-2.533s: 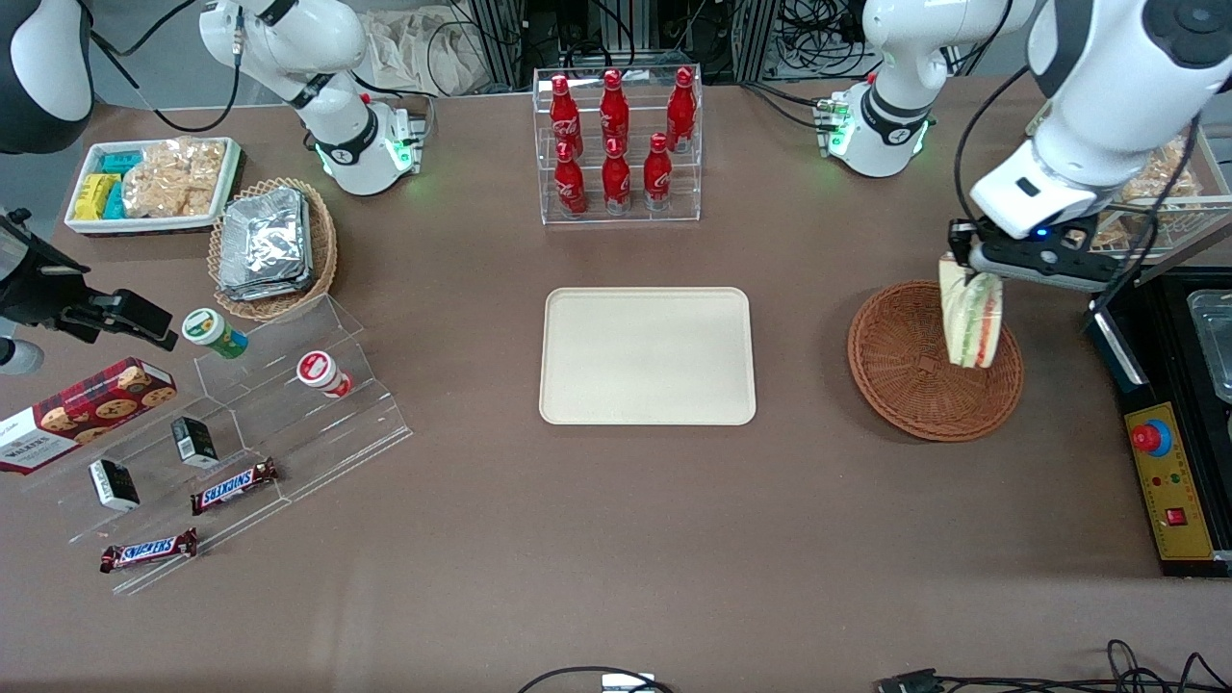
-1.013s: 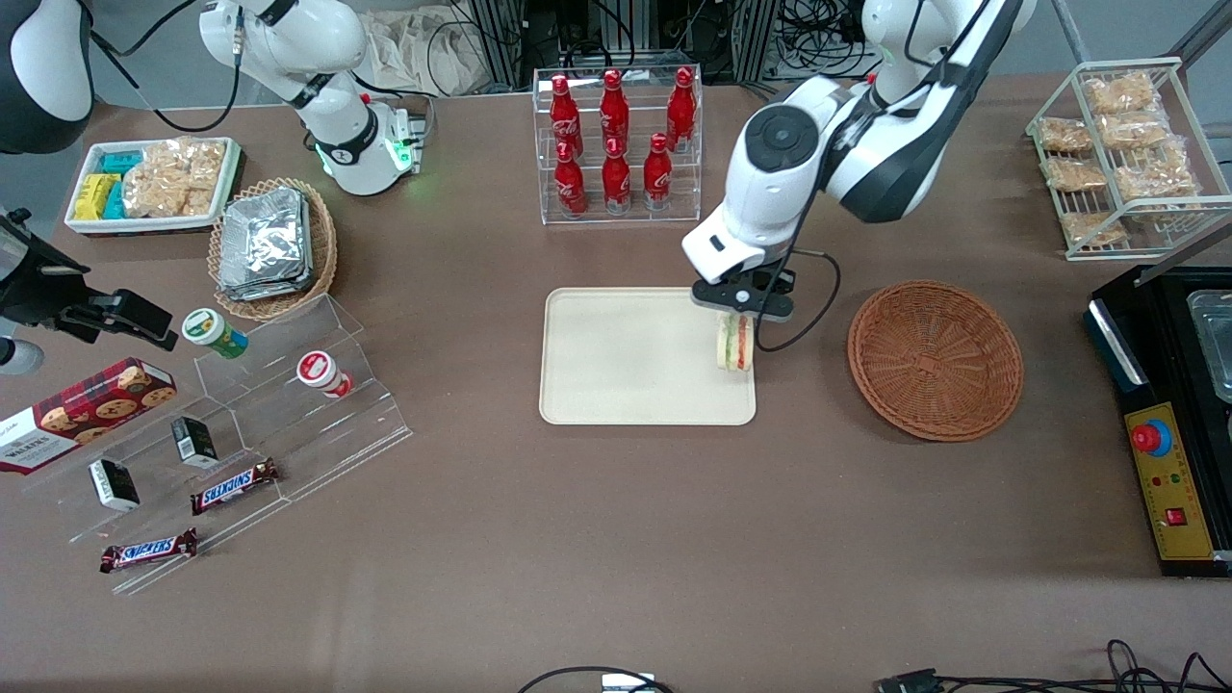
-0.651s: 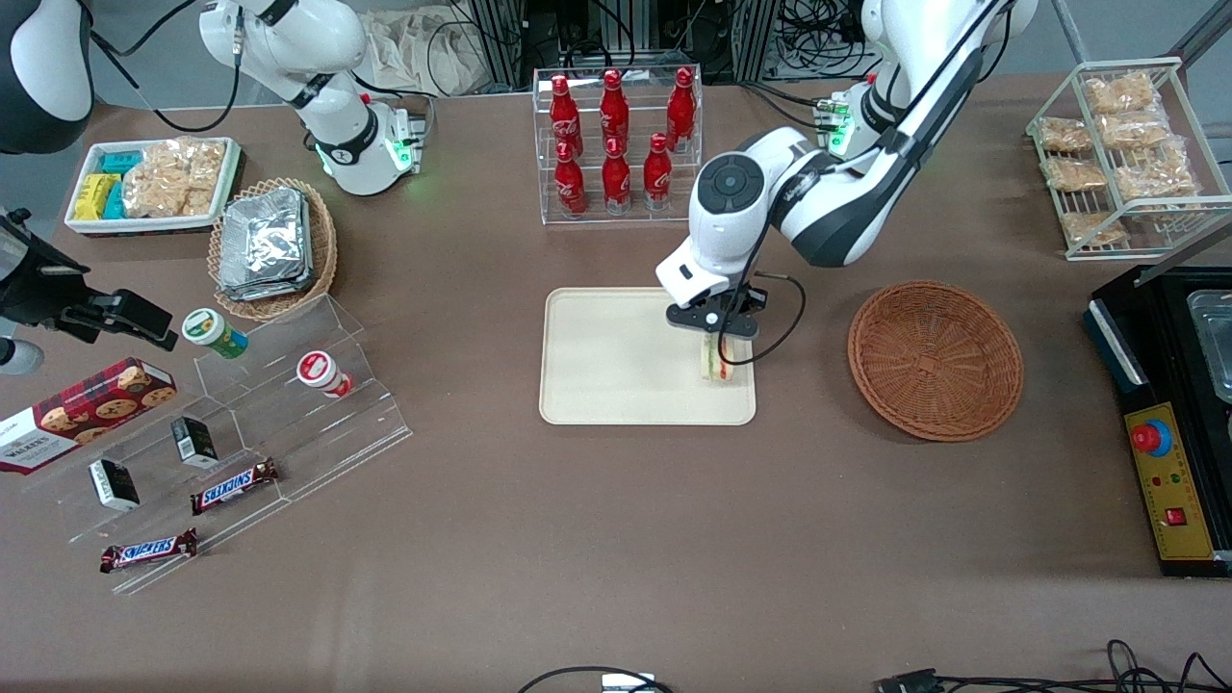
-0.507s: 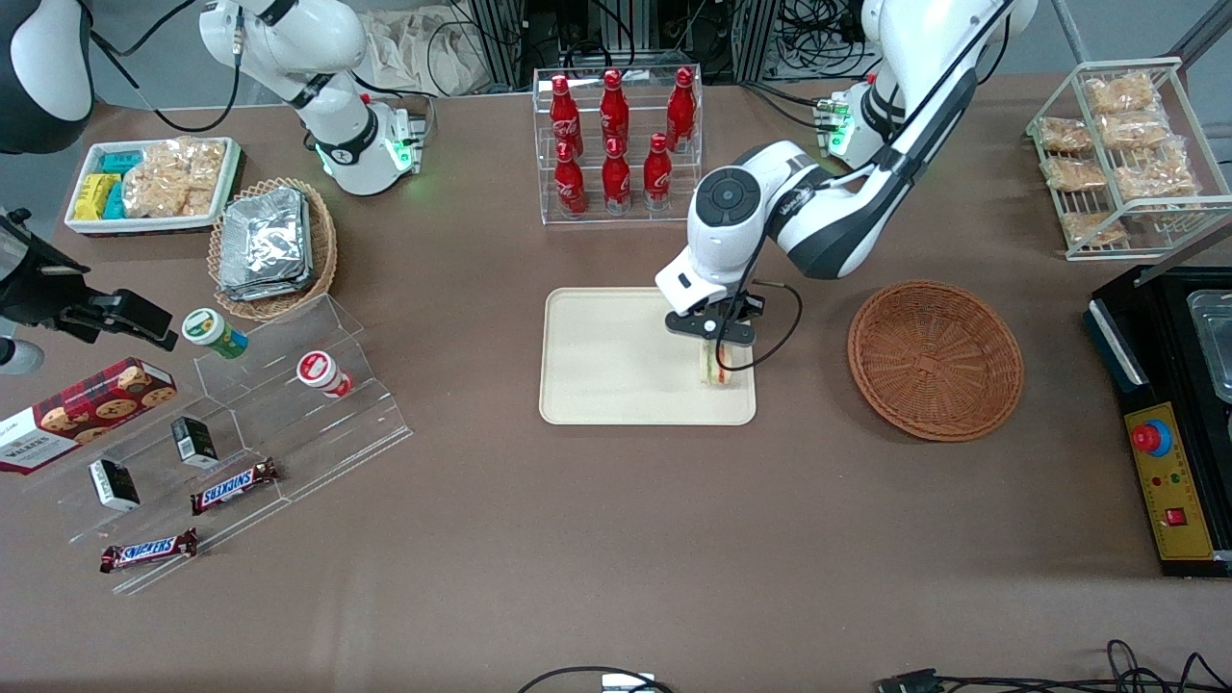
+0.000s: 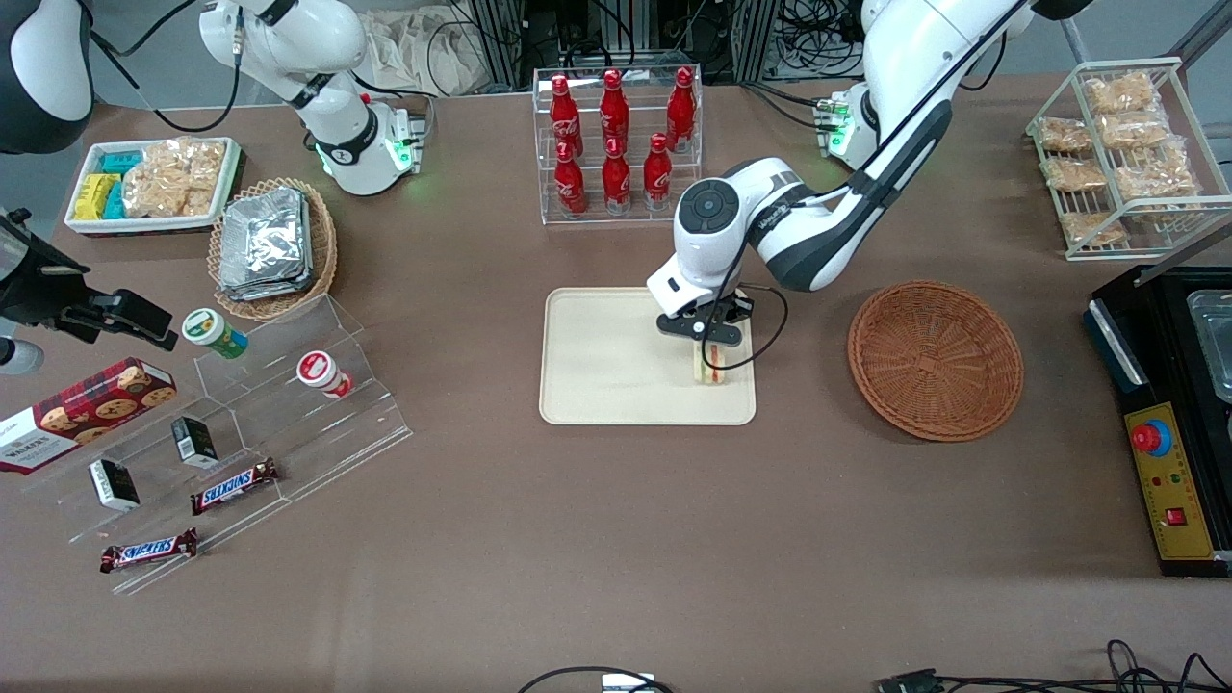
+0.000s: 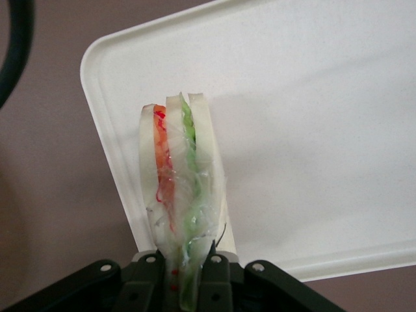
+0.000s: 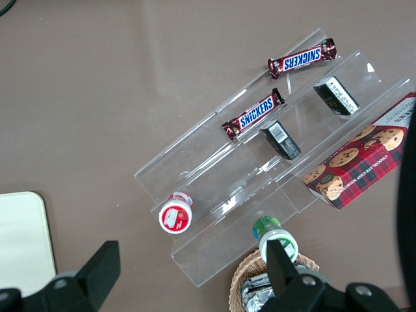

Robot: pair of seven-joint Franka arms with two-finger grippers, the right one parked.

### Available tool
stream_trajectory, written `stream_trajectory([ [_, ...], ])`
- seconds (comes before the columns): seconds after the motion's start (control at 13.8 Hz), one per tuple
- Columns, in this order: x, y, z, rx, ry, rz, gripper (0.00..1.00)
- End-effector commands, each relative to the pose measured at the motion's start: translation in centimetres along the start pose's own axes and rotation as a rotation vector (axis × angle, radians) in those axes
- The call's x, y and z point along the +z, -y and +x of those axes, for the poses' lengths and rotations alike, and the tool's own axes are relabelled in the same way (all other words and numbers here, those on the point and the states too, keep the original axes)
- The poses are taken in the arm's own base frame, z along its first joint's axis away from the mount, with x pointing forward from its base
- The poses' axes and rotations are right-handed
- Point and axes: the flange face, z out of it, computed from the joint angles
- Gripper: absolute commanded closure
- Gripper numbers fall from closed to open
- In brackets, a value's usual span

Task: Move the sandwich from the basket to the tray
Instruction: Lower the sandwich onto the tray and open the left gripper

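Claw (image 5: 710,339) clamped on sandwich (image 5: 711,362), held upright over the tray (image 5: 616,366) near the tray edge closest to the basket (image 5: 934,359). Basket sat beside tray on brown desk (image 5: 597,539). Bottle rack (image 5: 617,144) stood farther from the camera than the tray.

The working left arm reaches from its base near the edge of the surface farthest from the front camera, sloping down toward the middle of the surface. Its white and dark grey links bend at the elbow, and the rounded white wrist points downward. A black cable loops beside the wrist. The black gripper (image 5: 710,337) hangs low under the wrist, pointing straight down. In the wrist view its two dark fingers (image 6: 151,278) sit close together, pressed on either side of a thin held wedge
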Motion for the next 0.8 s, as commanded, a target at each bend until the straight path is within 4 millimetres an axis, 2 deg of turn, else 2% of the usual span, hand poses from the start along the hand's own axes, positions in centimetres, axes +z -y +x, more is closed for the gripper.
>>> stream_trajectory([
  [0.0, 1.0, -0.2, -0.1, -0.003, -0.023, 0.019, 1.0],
  [0.22, 3.0, -0.5, -0.2, -0.011, -0.025, 0.048, 1.0],
  [0.36, 3.6, -1.1, -0.6, -0.012, -0.035, 0.06, 0.96],
  [0.43, 3.6, -1.1, -0.5, -0.013, -0.036, 0.06, 0.84],
  [0.51, 3.6, -1.2, -0.6, -0.011, -0.036, 0.06, 0.65],
  [0.58, 3.5, -1.1, -0.4, -0.014, -0.039, 0.059, 0.3],
  [0.65, 3.6, -1.2, -0.4, -0.015, -0.034, 0.057, 0.0],
  [0.72, 3.6, -1.2, -0.3, -0.015, -0.035, 0.057, 0.0],
])
